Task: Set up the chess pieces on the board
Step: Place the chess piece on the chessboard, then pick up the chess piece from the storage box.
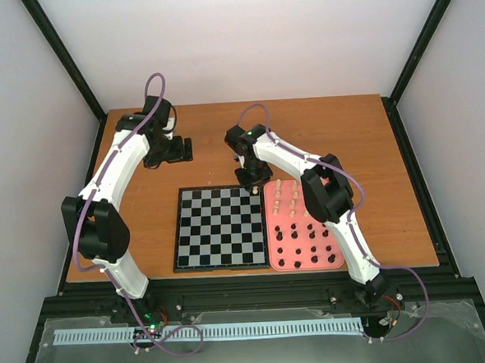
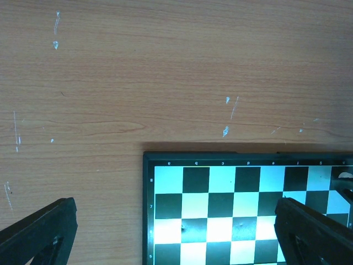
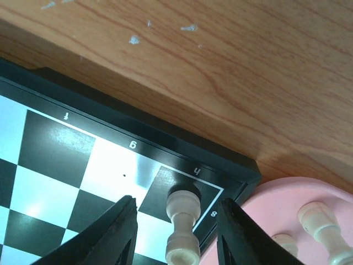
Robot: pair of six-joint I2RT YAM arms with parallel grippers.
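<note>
Cream wood stands between the fingers of my right gripper (image 3: 176,207): one piece (image 3: 182,232) upright on the dark far-right corner square of the board (image 1: 221,228). The jaws are partly open, with a gap on each side of the piece, so they grip nothing. Just right of the board, the pink tray (image 1: 271,229) holds more cream pieces (image 1: 286,191) at its far end and black ones (image 1: 312,247) nearer. My left gripper (image 2: 175,221) hangs wide open and empty over the wooden table (image 1: 155,228), at the board's far-left corner.
</note>
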